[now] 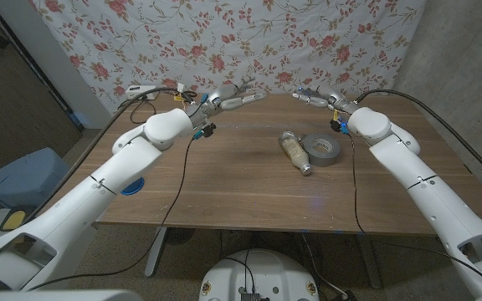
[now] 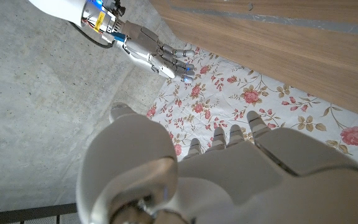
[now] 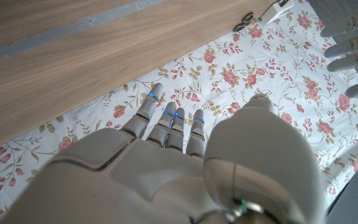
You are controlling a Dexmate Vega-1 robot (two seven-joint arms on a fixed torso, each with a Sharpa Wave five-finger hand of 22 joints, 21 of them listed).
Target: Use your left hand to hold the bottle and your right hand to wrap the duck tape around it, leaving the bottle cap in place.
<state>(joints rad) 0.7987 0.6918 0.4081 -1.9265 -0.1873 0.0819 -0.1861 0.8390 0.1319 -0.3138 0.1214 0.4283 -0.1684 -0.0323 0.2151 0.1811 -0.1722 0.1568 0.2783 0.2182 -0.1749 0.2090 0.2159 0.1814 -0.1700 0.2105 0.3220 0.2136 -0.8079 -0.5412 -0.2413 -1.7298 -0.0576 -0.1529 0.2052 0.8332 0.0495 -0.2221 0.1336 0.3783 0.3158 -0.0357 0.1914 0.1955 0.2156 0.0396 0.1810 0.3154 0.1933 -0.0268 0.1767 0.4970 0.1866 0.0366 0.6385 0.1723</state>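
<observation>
Nothing started yet. Left hand (image 1: 228, 100) hovers at the far edge, fingers out straight, holding nothing. Bottle (image 1: 295, 152) lies on the table (image 1: 224, 184), touching the tape (image 1: 322, 149). Right hand (image 1: 315, 98), also far back, is extended and empty. Grasping and wrapping remain.

From my remote seat I see a wooden table (image 1: 249, 180), a floral cloth (image 1: 224, 42) hanging behind the table, grey concrete wall (image 1: 467, 67) right of the table, speckled floor (image 1: 124, 259) under it, a blue bin (image 1: 19, 176) left of the table.
</observation>
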